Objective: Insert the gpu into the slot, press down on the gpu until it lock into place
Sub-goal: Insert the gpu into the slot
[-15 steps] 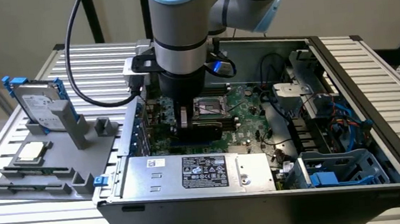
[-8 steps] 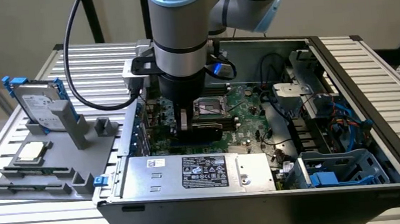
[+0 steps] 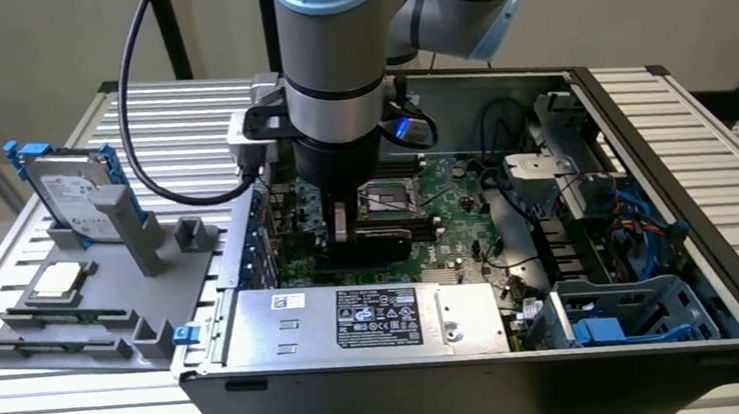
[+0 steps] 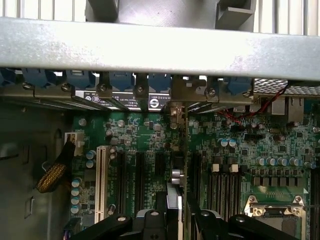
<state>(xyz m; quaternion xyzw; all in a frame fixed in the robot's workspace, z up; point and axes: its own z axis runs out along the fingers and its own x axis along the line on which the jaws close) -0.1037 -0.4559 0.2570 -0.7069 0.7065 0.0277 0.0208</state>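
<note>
Inside the open case (image 3: 520, 385), over the motherboard (image 3: 457, 204): one gripper (image 3: 345, 231), clenched on the gpu (image 3: 380, 244). We list the gpu upright, thin edge toward the wrist camera, directly below the tool and low against the motherboard; whether it sits fully home we cannot tell. One silver power supply (image 3: 366, 318) just beside the gripper.

Around the gripper (image 3: 345, 237) clamped on the gpu (image 3: 380, 244), you get little room: power supply (image 3: 352, 319) just beside, CPU socket (image 3: 389, 197) close, rear wall (image 4: 150, 47) near; the case (image 3: 493, 392) lies open on top.
</note>
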